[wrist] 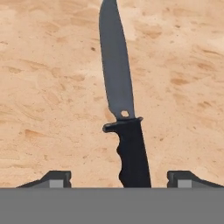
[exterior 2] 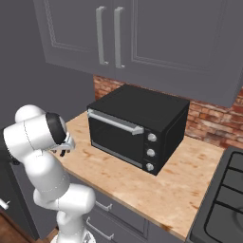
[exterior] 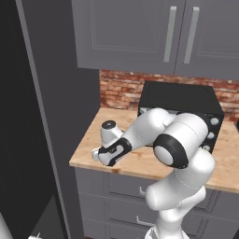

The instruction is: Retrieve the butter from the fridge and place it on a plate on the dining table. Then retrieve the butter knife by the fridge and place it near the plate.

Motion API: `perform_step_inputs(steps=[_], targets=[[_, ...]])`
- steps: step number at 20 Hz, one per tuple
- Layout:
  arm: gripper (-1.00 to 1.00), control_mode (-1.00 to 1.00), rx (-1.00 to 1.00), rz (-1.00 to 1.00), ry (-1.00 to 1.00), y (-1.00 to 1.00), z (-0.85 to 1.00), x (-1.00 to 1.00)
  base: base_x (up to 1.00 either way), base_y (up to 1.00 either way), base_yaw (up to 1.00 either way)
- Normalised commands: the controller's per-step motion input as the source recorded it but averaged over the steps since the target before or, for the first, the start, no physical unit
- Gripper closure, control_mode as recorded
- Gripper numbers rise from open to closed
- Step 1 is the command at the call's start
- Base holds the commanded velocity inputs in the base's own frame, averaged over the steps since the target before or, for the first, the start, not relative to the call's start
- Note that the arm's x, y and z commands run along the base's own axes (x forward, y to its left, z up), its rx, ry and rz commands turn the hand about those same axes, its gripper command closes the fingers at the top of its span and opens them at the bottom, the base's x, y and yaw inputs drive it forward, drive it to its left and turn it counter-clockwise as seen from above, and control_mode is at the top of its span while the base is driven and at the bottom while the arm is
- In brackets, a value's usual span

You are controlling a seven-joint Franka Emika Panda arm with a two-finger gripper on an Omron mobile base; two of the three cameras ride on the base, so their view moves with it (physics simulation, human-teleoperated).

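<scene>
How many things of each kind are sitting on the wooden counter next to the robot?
Butter knife: 1
Black toaster oven: 1
Total on the counter: 2

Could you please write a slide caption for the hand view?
Open gripper poised over a dark butter knife lying on the wooden counter.

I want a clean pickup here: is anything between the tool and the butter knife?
Nothing visible. In the hand view the butter knife lies alone on bare wood countertop, its black handle between the tool's spread fingertips.
</scene>
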Motion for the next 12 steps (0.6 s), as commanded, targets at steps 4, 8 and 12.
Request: perform_step_inputs(steps=[4, 8, 12], targets=[[-1.00, -1.00, 0.02, 0.00, 0.00, -0.08, -0.16, 0.00, 0.00, 0.00, 0.00], [-1.00, -1.00, 0.03, 0.00, 0.00, -0.09, -0.15, 0.00, 0.00, 0.00, 0.00], [1.00, -1.00, 0.02, 0.00, -0.01, -0.03, -0.16, 0.00, 0.00, 0.00, 0.00]])
